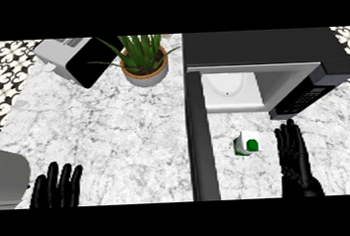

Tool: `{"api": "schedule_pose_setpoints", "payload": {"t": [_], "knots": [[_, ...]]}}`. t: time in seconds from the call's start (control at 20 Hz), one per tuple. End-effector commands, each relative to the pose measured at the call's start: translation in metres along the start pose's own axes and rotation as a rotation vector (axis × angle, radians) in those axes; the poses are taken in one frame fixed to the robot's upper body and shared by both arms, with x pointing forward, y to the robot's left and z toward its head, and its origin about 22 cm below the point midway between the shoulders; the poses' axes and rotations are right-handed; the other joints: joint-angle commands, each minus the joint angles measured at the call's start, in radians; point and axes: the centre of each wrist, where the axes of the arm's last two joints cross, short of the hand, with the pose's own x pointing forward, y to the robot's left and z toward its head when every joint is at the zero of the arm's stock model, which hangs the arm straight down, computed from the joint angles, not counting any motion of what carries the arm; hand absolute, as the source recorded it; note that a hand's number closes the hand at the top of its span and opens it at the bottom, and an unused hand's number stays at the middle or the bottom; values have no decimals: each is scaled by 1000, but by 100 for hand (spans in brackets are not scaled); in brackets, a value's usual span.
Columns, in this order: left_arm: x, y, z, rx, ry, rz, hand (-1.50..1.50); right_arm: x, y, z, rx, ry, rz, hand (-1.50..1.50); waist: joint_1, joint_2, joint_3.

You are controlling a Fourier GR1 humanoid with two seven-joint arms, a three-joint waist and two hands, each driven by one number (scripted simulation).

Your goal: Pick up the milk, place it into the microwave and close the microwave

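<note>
A small white and green milk carton [247, 143] stands on the marble counter just in front of the microwave [267, 61]. The microwave's door [199, 139] is swung wide open toward me, showing the white inside with its round plate [228, 85]. My right hand [293, 159] is open, fingers straight and pointing away from me, a little to the right of the carton and not touching it. My left hand [56, 187] rests open at the lower left, fingers up, far from the carton.
A potted green plant [144, 62] stands at the back, left of the microwave. A toaster [69, 57] sits at the back left. A grey object [5, 177] shows at the left edge near my left hand.
</note>
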Motion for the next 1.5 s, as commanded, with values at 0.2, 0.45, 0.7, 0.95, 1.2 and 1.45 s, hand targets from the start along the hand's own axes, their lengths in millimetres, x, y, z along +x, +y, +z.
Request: {"api": "schedule_pose_setpoints", "payload": {"t": [0.2,0.45,0.7,0.95,1.2,1.45], "knots": [[1,5,36,-5,-4,10,-150,-35,-4,-6,-13,48,-21,-150,3,2,0],[-8,-2,45,1,-12,-1,-150,-81,-6,-9,-84,66,23,-150,5,2,1],[4,4,39,5,-9,17,-150,-125,-1,11,-152,92,55,-150,3,3,1],[-3,8,54,-13,-5,6,-150,-151,-16,12,-172,105,85,-150,3,3,1],[-13,11,52,8,-4,-7,-150,-177,-36,8,-177,117,74,-150,1,4,1],[-6,13,68,8,-4,16,-150,-204,-41,32,-177,84,97,-150,4,3,1]]}}
